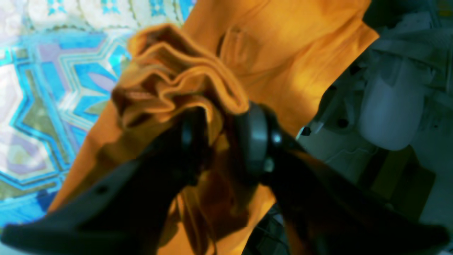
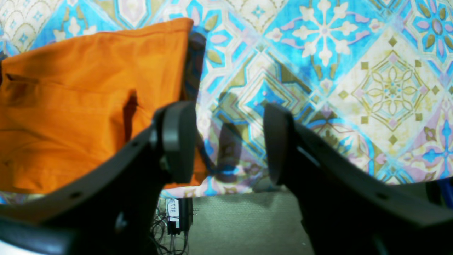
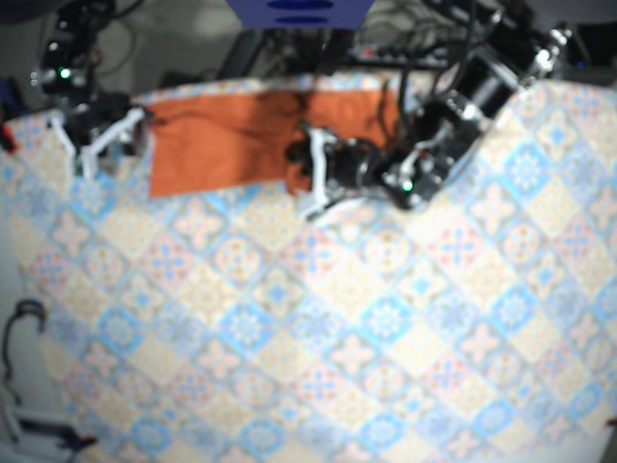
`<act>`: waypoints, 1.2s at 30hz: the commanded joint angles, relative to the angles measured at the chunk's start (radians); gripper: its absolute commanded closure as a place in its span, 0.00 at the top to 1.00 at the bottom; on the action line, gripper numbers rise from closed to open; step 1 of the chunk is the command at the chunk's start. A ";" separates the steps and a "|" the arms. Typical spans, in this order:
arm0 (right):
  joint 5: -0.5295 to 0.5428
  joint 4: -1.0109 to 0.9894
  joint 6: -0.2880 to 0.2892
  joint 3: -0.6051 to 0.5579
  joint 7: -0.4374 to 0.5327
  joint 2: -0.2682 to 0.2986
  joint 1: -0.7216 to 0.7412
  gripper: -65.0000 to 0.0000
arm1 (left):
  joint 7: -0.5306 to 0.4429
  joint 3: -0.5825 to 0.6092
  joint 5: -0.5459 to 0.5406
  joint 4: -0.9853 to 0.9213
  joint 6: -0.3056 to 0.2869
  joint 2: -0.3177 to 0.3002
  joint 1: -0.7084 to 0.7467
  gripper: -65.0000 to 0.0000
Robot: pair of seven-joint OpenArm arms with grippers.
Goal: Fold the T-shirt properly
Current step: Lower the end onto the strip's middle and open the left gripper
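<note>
The orange T-shirt [image 3: 227,140] lies along the far edge of the table in the base view, partly folded. My left gripper [image 1: 223,138] is partly open around a bunched, wrinkled fold of the shirt [image 1: 177,81]. In the base view that gripper [image 3: 308,178] sits at the shirt's lower right part. My right gripper [image 2: 228,141] is open with only tablecloth between its fingers. The shirt's edge [image 2: 88,99] lies just to its left, behind the left finger. In the base view it [image 3: 108,143] hovers just off the shirt's left end.
A blue and cream patterned tablecloth [image 3: 318,328] covers the table. Past the table edge lie grey floor [image 2: 244,223] and a power strip with cables [image 2: 175,216]. White arm hardware [image 1: 393,102] stands to the right of the shirt. A blue object [image 3: 299,12] sits behind the table.
</note>
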 commanded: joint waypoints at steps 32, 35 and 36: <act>0.006 0.013 0.002 -0.041 0.019 -0.003 0.000 0.46 | -0.104 -0.005 -0.020 0.013 -0.007 0.073 -0.002 0.42; 0.006 0.013 0.002 -0.044 0.019 -0.003 0.000 0.46 | -0.119 -0.005 -0.020 0.009 -0.007 0.091 0.000 0.42; 0.006 0.013 0.002 -0.044 0.019 -0.003 0.000 0.46 | -0.119 -0.005 -0.020 -0.002 -0.007 0.092 0.000 0.42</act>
